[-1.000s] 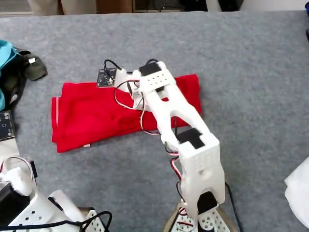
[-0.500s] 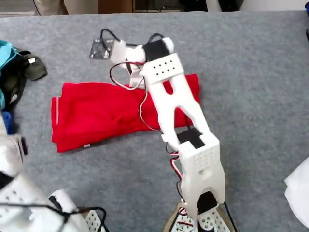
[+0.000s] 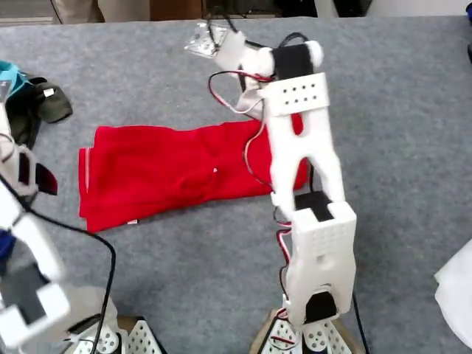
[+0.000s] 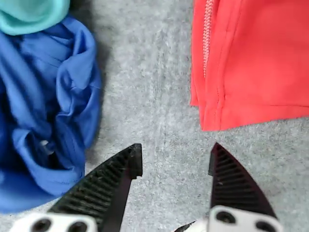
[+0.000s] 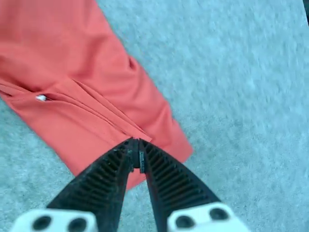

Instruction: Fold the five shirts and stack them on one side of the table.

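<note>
A red shirt (image 3: 162, 173) lies folded into a long band on the grey table, left of centre. My right arm (image 3: 299, 96) stretches over its right end toward the table's far side. The right gripper (image 5: 136, 145) is shut, with nothing between its fingers, and hangs above the red shirt (image 5: 72, 72) near one corner. My left arm (image 3: 26, 236) stands at the table's left edge. The left gripper (image 4: 176, 154) is open over bare table. It sits between a crumpled blue shirt (image 4: 43, 111) and a corner of the red shirt (image 4: 251, 58).
A teal shirt (image 4: 29, 12) lies against the blue one, and it also sits at the left edge as the teal shirt (image 3: 9, 77) beside a dark garment (image 3: 44, 103). A white cloth (image 3: 456, 291) pokes in at the right edge. Grey table (image 3: 398, 147) spreads to the right.
My right arm has risen off the red shirt and swung toward the table's far side. My left arm has come up along the left edge.
</note>
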Controlling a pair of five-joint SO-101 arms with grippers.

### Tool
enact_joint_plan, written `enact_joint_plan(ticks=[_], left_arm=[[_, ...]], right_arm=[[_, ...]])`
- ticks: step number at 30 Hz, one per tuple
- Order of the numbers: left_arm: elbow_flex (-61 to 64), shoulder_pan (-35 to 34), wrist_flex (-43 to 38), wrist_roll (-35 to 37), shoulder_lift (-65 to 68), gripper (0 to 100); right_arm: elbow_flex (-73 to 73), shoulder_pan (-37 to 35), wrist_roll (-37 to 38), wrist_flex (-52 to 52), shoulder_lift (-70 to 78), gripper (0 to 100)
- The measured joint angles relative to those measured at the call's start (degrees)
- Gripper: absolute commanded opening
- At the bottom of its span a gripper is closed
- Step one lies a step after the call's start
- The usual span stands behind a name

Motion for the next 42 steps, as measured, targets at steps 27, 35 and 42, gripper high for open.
enact_joint_plan(ticks=[27,35,42], left_arm=[[-32.2,9.9,1.2,12.8,52.1,16],[-33.1,10.7,2.5,12.8,55.3,5],[-33.5,10.8,2.6,12.8,55.6,2]], right_arm=[[0.0,0.4,-1.3,0.1,0.0,0.7],[-0.2,0.4,-1.3,0.1,0.0,0.7],[-0.2,0.4,-1.3,0.1,0.0,0.7]])
